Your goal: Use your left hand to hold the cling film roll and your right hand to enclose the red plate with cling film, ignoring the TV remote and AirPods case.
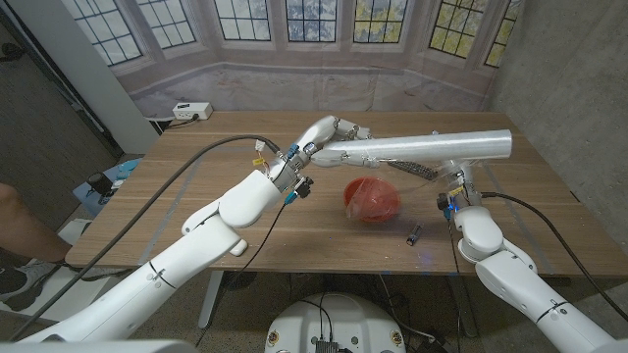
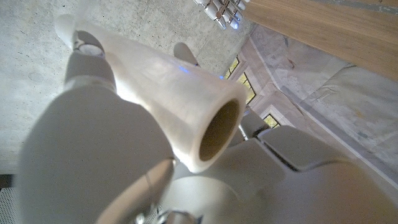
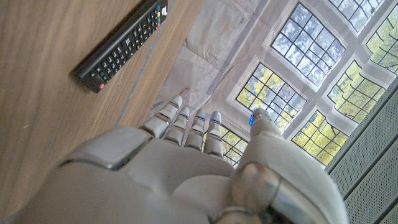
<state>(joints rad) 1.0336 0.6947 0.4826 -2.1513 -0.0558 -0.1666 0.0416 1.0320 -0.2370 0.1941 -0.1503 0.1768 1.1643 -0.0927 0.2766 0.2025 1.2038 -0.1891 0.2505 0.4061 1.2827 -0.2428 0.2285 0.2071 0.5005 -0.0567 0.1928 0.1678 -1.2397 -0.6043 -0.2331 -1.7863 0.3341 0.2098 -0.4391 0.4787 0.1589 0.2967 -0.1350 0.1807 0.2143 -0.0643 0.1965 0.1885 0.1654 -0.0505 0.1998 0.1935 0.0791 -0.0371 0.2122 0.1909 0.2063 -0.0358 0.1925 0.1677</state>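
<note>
Above the table's middle, left hand [image 1: 329, 132] grips the cling film roll [image 1: 432, 147] at one end; roll is lifted off the wooden table [image 1: 196, 186] and runs roughly level from that hand toward the robot's right. In the left wrist view the roll [image 2: 168, 93] sits clamped in the hand [image 2: 93, 155], open hollow core end facing the camera, fingers wrapped around the tube.

Red plate [image 1: 373, 200] sits on the table below the roll, near the middle, already looking glossy with film over it; can't tell how far the film goes around.

Right hand [image 1: 458, 184] is just right of the plate, under the far end of the roll. Right wrist view shows its palm side with fingers [image 3: 186, 124] straight and close together, nothing seen in them; can't tell from these shots whether it pinches any film.

TV remote [image 1: 412, 169] lies on the table behind the plate, partly under the roll; in the right wrist view it lies [image 3: 121, 46] on the wood beyond the fingertips, apart from them. Small dark object [image 1: 415, 232] on the table, front-right of the plate, too small to identify.

White power strip [image 1: 191, 111] at the far-left table corner. A person's knee at the left edge [image 1: 15, 221]
</note>
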